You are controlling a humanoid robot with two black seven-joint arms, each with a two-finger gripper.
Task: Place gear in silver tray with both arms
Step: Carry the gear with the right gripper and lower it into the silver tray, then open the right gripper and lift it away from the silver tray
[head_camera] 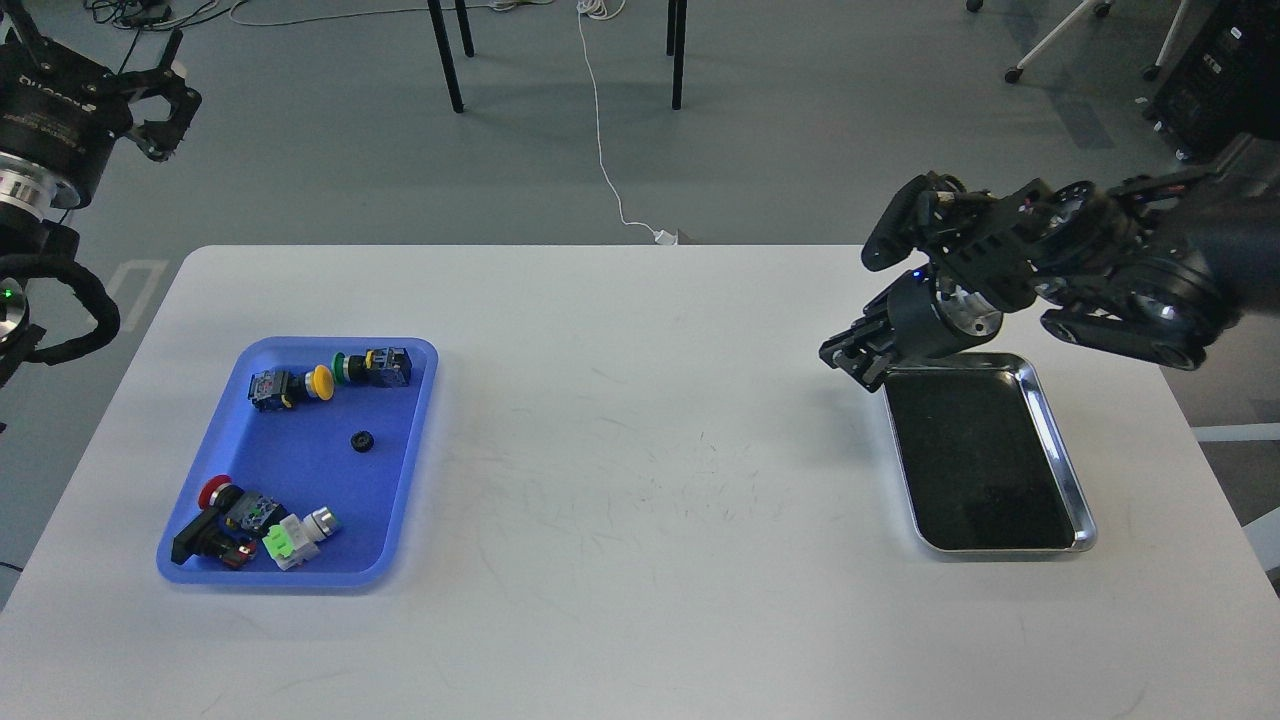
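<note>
Gear [361,441], a small black toothed ring, lies flat on the bare floor of the blue tray [415,420], near the tray's middle and touching nothing else. Beyond the gear, toward the blue tray's far rim, lie two push-button switches: one with a yellow cap [320,381] and one with a green cap [341,368] and a dark body. On the near side of the gear, in the blue tray's near corner, a red-capped switch [215,491], a black part [195,535] and a switch with a bright green block [279,544] are bunched together. The blue tray sits on the left part of the white desk [640,480]. Well apart from the gear, across the open desk to the right, is the silver tray [1060,440], its dark bottom bare. The right hand [855,355] hangs over the silver tray's far left corner, pointing down and left; its dark fingers are seen bunched and I cannot tell whether they are apart or together. The left hand [160,105] is raised high beyond the desk's far left corner, well away from the gear, and its two clawed fingers stand apart with nothing between them. A white cable [600,150] runs across the grey floor behind the desk.
</note>
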